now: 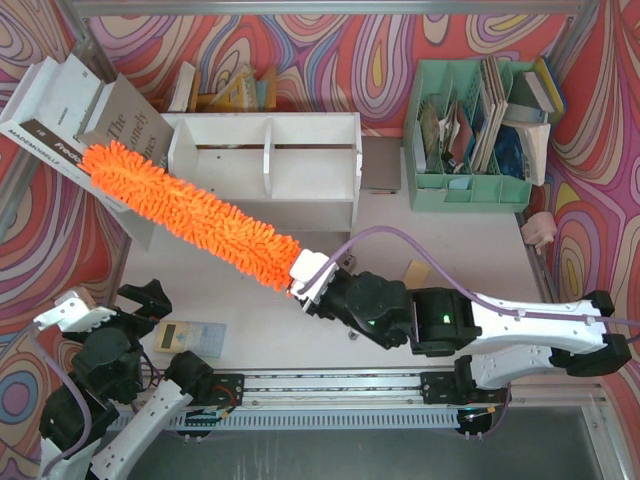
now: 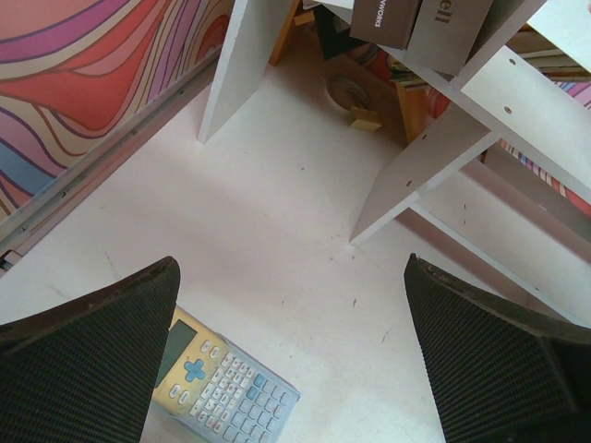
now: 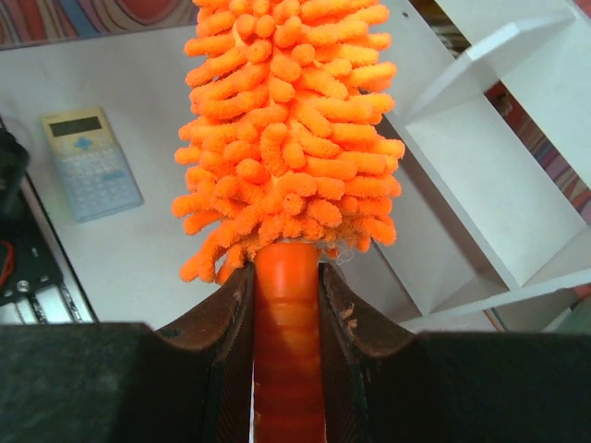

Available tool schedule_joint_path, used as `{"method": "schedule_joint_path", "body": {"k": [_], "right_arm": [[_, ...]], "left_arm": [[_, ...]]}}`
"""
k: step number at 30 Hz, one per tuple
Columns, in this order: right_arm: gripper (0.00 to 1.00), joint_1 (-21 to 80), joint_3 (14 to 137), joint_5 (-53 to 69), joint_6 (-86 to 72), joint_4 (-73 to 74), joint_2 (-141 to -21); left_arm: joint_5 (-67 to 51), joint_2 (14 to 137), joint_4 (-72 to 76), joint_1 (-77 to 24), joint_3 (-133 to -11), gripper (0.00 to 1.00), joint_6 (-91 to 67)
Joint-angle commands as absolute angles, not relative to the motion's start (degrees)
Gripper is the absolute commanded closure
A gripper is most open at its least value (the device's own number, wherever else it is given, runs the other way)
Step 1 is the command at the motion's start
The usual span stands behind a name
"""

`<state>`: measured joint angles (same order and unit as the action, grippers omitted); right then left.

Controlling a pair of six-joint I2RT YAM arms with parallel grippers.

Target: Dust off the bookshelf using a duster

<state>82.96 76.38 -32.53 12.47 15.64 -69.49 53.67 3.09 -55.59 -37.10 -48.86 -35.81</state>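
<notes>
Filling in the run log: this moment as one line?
right hand: shut on duster handle | duster head: slants left of bookshelf, tip at books | left hand: open, near calculator

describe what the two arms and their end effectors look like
The left arm and right arm mix white shells with black joints, and each trails a lilac cable. The right arm shows small green lights. The left end effector has black, finely textured fingers. On the right end effector the inner pads look dark brown.
</notes>
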Motion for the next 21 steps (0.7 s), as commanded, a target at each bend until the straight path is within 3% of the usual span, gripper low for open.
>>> {"method": "schedule_joint_path", "body": {"k": [1,14,21], "right_arm": [[1.0,80.2,76.34,-34.5,8.63,17.39,-69.9],[1.0,80.15,73.52,-34.1,2.54,32.2,-60.81],[1.0,80.13,74.76,-35.95,7.31,24.67,-53.18]], "left_arm": [[54.5,2.01,-55.63,-37.35,-48.25,0.02,-35.77],[54.54,1.91,-55.72,-37.35,-48.25,0.02,-35.86],[54.72,2.02,-55.87,-37.35,-48.25,0.02,-35.94]]}}
